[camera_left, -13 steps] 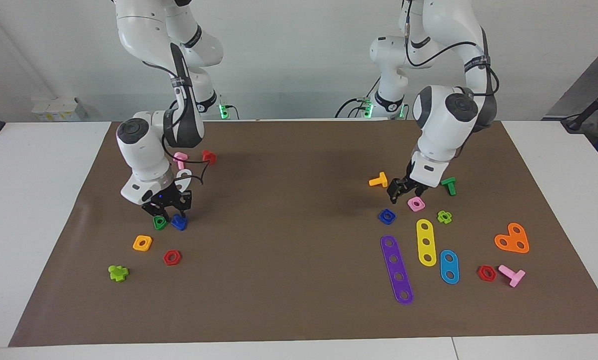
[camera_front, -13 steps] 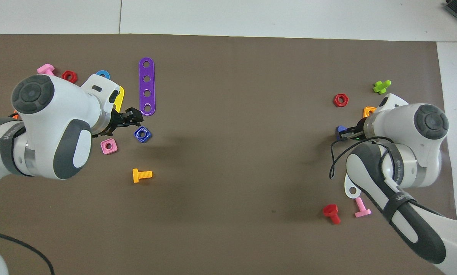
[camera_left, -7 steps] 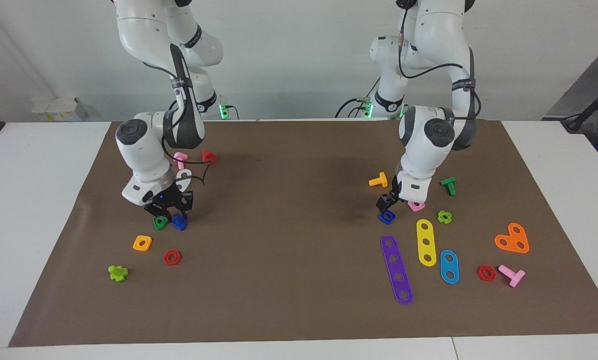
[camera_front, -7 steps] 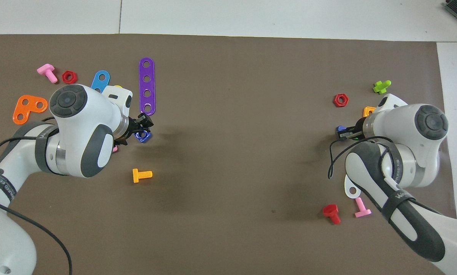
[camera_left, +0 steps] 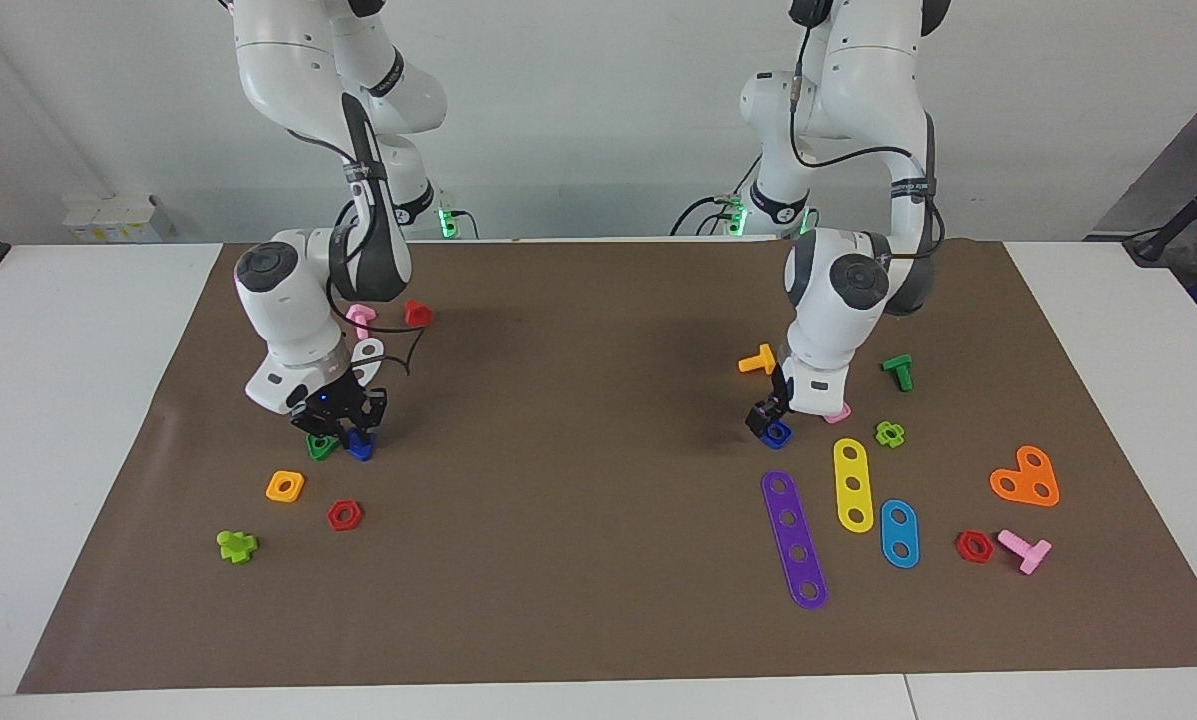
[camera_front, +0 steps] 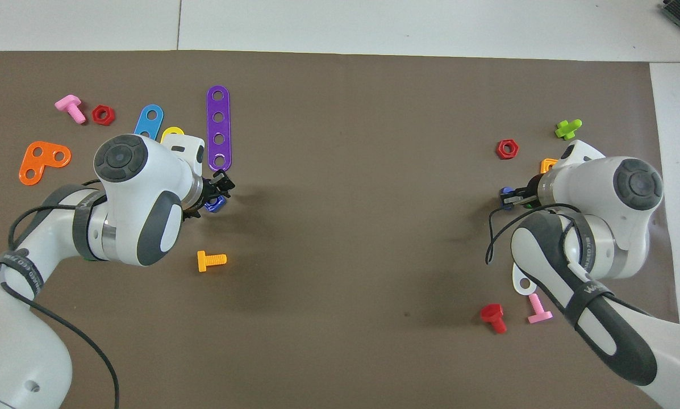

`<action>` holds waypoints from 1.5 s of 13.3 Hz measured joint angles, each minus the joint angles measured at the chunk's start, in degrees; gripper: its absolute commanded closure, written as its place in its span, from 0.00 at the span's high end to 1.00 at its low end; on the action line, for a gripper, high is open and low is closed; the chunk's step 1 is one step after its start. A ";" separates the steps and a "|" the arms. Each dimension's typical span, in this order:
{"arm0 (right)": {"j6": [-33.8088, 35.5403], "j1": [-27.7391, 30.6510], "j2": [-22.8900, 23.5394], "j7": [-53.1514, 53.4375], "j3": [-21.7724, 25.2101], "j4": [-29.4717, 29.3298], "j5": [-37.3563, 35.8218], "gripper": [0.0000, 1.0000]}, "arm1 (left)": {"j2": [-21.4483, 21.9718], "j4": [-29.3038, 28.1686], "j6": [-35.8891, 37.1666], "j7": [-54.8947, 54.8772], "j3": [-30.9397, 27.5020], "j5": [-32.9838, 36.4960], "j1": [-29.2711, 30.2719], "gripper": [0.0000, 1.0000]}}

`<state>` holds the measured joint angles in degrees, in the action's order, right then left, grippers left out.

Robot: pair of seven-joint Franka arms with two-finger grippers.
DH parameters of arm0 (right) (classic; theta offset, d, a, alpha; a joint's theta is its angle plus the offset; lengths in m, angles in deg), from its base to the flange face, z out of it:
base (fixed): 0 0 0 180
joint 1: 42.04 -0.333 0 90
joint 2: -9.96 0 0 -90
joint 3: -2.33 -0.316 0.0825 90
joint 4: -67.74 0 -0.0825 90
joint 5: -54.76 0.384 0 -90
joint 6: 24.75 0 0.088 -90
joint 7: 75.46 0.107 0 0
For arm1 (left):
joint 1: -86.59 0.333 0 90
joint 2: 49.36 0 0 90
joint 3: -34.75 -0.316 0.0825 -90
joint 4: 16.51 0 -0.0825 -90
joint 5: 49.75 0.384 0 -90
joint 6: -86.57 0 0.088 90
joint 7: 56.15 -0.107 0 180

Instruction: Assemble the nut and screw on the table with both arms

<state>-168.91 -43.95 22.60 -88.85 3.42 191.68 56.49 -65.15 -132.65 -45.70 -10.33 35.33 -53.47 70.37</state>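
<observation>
The dark-blue nut (camera_left: 776,432) lies on the brown mat (camera_left: 578,420) toward the left arm's end, just nearer the robots than the purple strip. My left gripper (camera_left: 766,418) is down at it, fingers open on either side; in the overhead view the nut (camera_front: 215,203) peeks out beside the gripper (camera_front: 217,192). The dark-blue screw (camera_left: 360,447) lies toward the right arm's end beside a green triangular nut (camera_left: 320,446). My right gripper (camera_left: 343,430) is low, right at the screw (camera_front: 505,192), which is partly hidden under the gripper (camera_front: 511,199).
Around the nut lie a pink square nut (camera_left: 838,412), an orange screw (camera_left: 757,360), and purple (camera_left: 794,538), yellow (camera_left: 853,484) and blue (camera_left: 899,533) strips. Around the screw lie an orange nut (camera_left: 285,486), a red hexagonal nut (camera_left: 344,515) and a light-green piece (camera_left: 236,545).
My left gripper has moved slightly sideways to the blue nut and come down onto it. My right gripper has sunk slightly at the screw. Both parts lie where they were.
</observation>
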 measured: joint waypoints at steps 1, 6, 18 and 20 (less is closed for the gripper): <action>0.00 0.00 0.00 -0.03 0.00 0.02 0.01 0.00 | -0.06 -0.03 -0.24 0.02 -0.05 0.00 0.00 0.80; 0.40 0.00 -0.02 -0.04 -0.02 -0.15 0.04 0.00 | -1.27 -0.29 -1.95 0.13 -0.15 0.00 0.00 0.79; 15.05 -17.43 1.48 44.46 -6.35 -20.54 -3.47 0.00 | -1.38 -1.28 -2.39 0.19 -0.30 0.00 0.00 0.57; 11.90 -20.43 4.65 50.68 -6.37 -21.98 -5.91 0.00 | -1.38 -1.28 -2.44 0.20 -0.30 0.00 0.00 0.48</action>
<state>-157.01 -64.38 27.25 -38.17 -2.95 169.70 50.57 -66.53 -133.93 -48.14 -10.14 35.03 -53.47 70.37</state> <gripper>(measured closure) 0.806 0.427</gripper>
